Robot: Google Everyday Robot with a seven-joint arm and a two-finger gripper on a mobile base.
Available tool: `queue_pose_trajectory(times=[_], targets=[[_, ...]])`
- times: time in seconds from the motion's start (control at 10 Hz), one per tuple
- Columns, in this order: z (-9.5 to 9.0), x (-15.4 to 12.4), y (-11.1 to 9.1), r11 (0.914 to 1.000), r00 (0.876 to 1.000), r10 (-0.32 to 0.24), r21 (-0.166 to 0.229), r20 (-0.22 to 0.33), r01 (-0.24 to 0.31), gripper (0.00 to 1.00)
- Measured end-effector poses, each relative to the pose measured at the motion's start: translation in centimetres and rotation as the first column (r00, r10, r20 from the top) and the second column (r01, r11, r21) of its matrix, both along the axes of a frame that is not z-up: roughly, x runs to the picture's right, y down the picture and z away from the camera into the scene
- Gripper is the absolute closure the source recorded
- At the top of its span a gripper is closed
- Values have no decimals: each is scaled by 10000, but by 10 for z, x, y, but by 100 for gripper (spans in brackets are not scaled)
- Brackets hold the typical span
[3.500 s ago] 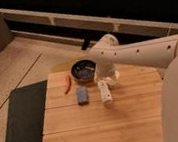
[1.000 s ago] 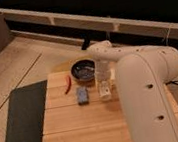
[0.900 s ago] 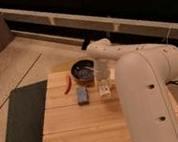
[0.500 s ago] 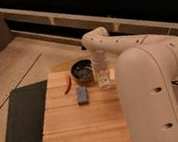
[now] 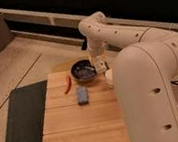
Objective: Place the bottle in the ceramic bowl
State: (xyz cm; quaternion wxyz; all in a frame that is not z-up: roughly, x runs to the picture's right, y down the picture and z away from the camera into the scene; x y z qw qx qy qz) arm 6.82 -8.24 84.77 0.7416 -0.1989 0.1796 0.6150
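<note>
The dark ceramic bowl (image 5: pixel 84 70) with a bluish-grey inside sits at the far edge of the wooden table. My gripper (image 5: pixel 97 59) reaches down from the white arm just above the bowl's right rim. It is shut on the small cream-white bottle (image 5: pixel 100 65), which hangs upright below the fingers at the rim, lifted off the table.
A red chili pepper (image 5: pixel 68 84) and a blue-grey block (image 5: pixel 81 95) lie in front of the bowl. A small white cup (image 5: pixel 108 76) stands right of the bowl, partly hidden by the arm. The wooden table (image 5: pixel 81 125) has a dark mat (image 5: pixel 19 122) at its left.
The gripper closed on the bottle where it lay right of the block, lifted it and carried it back and left to the bowl's right rim.
</note>
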Motion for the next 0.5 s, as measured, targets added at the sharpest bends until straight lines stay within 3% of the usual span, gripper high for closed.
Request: queue_pose_trajectory(times=[0.2, 0.5], targets=[[12, -13, -2, 9999, 9991, -40, 138, 415, 34, 100], [43, -57, 6, 9988, 9899, -467, 202, 1335, 444, 100]])
